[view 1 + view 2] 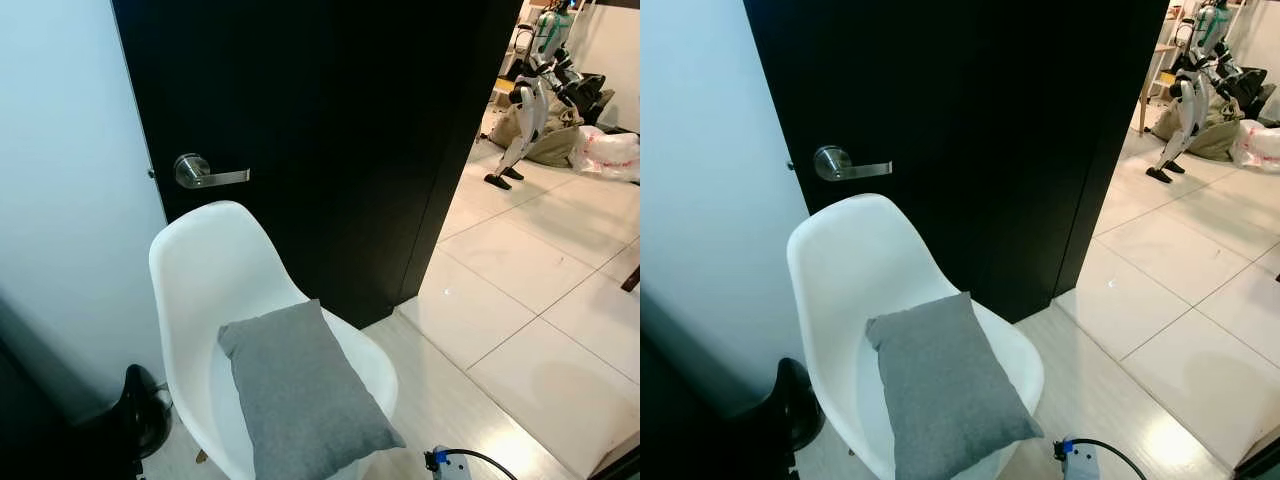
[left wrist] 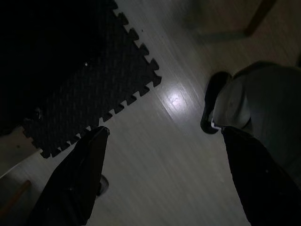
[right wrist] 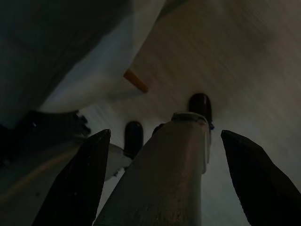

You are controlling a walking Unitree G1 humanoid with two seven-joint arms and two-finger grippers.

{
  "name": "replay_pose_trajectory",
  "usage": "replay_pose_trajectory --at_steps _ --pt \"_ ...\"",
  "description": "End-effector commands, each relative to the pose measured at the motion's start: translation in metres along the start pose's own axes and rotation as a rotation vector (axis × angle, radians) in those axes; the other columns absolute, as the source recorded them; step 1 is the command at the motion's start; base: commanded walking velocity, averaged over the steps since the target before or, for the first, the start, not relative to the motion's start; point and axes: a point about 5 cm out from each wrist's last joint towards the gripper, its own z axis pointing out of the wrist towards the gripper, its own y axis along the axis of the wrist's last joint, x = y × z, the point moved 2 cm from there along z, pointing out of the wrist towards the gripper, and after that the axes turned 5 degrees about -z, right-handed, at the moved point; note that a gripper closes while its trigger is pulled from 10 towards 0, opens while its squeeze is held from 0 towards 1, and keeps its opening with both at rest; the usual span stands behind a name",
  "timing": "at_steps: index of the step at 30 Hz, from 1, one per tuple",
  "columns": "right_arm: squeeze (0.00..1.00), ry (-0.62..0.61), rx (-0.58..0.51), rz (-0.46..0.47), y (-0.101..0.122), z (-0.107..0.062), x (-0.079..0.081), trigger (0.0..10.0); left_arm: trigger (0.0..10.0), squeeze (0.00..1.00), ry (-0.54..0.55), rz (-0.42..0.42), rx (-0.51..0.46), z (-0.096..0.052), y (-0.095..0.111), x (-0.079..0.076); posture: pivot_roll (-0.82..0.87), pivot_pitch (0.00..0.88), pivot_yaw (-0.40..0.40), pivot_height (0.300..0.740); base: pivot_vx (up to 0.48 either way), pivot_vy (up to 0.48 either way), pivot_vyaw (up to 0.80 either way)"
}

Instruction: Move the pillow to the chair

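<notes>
A grey pillow lies on the seat of a white shell chair, its long side running from the backrest toward the seat's front edge. The chair stands against a black door. My left gripper hangs open over the pale floor with nothing between its fingers. In the right wrist view my right gripper is open too, pointing down at the floor beside my own leg and feet.
The black door with a silver lever handle is right behind the chair. A black object sits on the floor left of the chair. A doorway at right opens onto tiled floor with another robot. A dark foam mat lies below the left gripper.
</notes>
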Motion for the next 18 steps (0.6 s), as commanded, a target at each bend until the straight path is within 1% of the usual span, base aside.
replay_pose_trajectory --at_steps 1,2,8,18 --pt "0.00 -0.001 0.010 -0.037 0.0015 0.0006 0.0014 10.0 10.0 0.00 -0.015 0.007 0.016 0.0000 -0.0015 -0.0029 0.12 0.000 -0.061 0.740 -0.259 0.000 0.00" --pt "0.00 -0.001 0.016 -0.063 0.0019 0.0011 0.0027 10.0 10.0 0.00 -0.019 0.008 0.014 0.0005 0.0009 -0.0042 0.11 0.000 -0.060 0.740 -0.274 0.000 0.00" --pt "0.00 -0.014 0.027 -0.103 0.0000 0.0016 0.0040 10.0 10.0 0.00 -0.029 0.024 0.019 0.0012 0.0037 -0.0078 0.11 0.000 -0.059 0.740 -0.298 0.000 0.00" --pt "0.00 -0.037 0.037 -0.125 -0.0036 0.0003 -0.0011 10.0 10.0 0.00 -0.030 0.045 0.040 0.0002 -0.0029 -0.0056 0.10 0.000 -0.059 0.740 -0.320 0.000 0.00"
